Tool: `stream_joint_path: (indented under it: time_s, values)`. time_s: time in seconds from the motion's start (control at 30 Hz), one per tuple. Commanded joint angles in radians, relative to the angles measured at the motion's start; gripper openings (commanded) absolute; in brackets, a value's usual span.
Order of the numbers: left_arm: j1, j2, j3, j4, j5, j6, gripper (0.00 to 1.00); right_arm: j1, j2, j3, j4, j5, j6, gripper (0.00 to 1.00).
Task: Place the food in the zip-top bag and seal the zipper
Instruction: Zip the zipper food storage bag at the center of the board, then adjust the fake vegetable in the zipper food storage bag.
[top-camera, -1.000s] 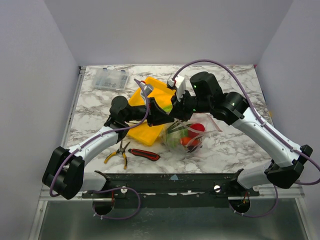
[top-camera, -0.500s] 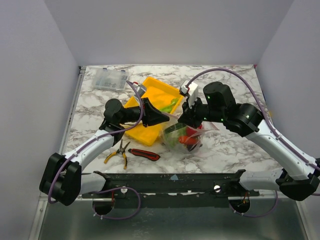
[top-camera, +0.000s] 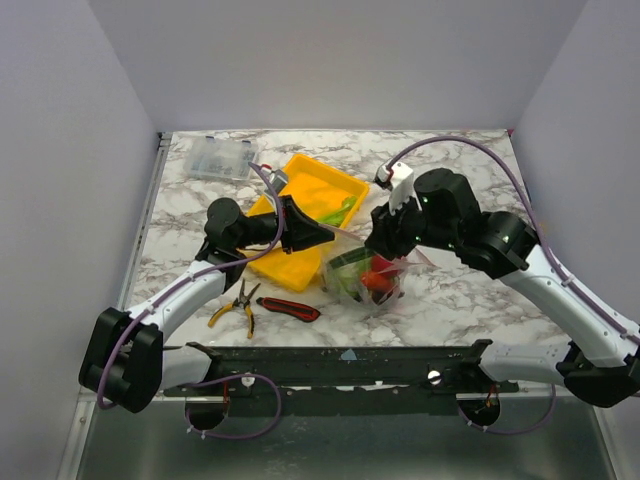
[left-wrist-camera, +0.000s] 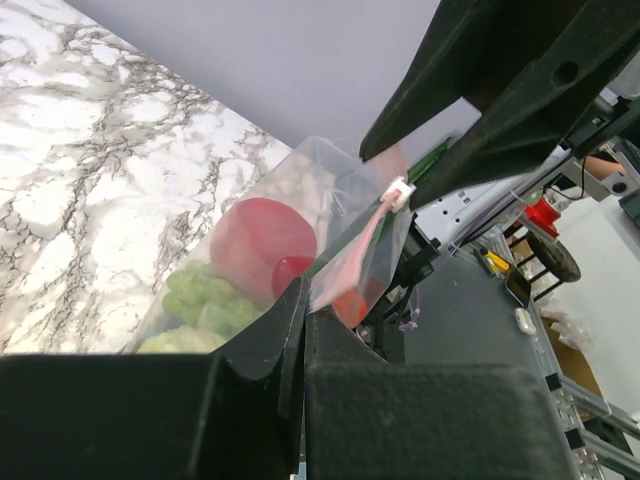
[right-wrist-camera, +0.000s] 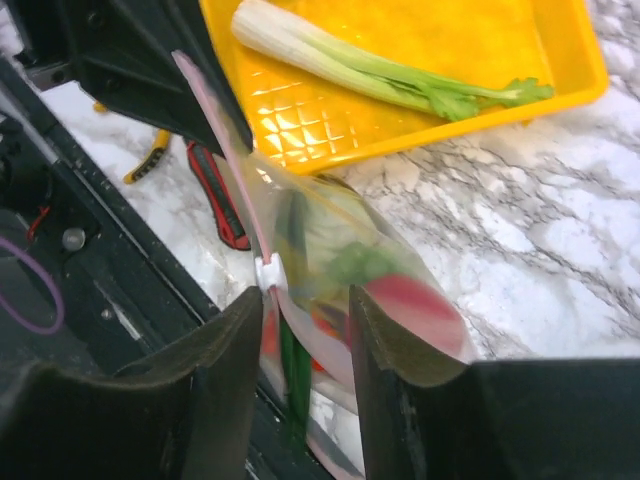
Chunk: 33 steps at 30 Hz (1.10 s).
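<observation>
The zip-top bag (top-camera: 366, 274) hangs over the marble between my two grippers, with a red tomato (left-wrist-camera: 262, 240), green grapes (left-wrist-camera: 198, 300) and other food inside. My left gripper (left-wrist-camera: 305, 296) is shut on the bag's mouth edge at one end of the pink zipper (left-wrist-camera: 358, 250). My right gripper (right-wrist-camera: 305, 295) is open, one finger on each side of the bag's top. The white slider (right-wrist-camera: 266, 272) sits just past the tip of its left finger. A white-green celery stalk (right-wrist-camera: 380, 75) lies in the yellow tray (right-wrist-camera: 500, 40).
Yellow-handled pliers (top-camera: 240, 304) and a red-black utility knife (top-camera: 290, 309) lie near the table's front edge, left of the bag. A clear hard box (top-camera: 222, 155) stands at the back left. The yellow tray (top-camera: 290, 265) is right behind the bag.
My right gripper moved right along the bag's top, away from the left gripper, and its jaws have opened. The left gripper has kept its hold and barely moved.
</observation>
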<state>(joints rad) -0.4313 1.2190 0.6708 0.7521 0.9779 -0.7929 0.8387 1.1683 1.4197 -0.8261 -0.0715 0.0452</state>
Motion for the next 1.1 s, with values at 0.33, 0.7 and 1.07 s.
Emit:
stream_joint_path:
  time_s: [0.33,0.7,1.07]
  values:
    - [0.023,0.001,0.002,0.027,-0.004,-0.026,0.00,0.000,-0.127,0.067,-0.027,-0.014,0.752,0.64]
    - [0.023,0.024,-0.007,0.092,-0.002,-0.073,0.00,0.000,-0.164,-0.048,-0.040,0.107,0.842,0.55]
    - [0.023,0.006,-0.014,0.090,0.004,-0.073,0.00,0.000,-0.151,-0.071,-0.071,0.296,0.844,0.49]
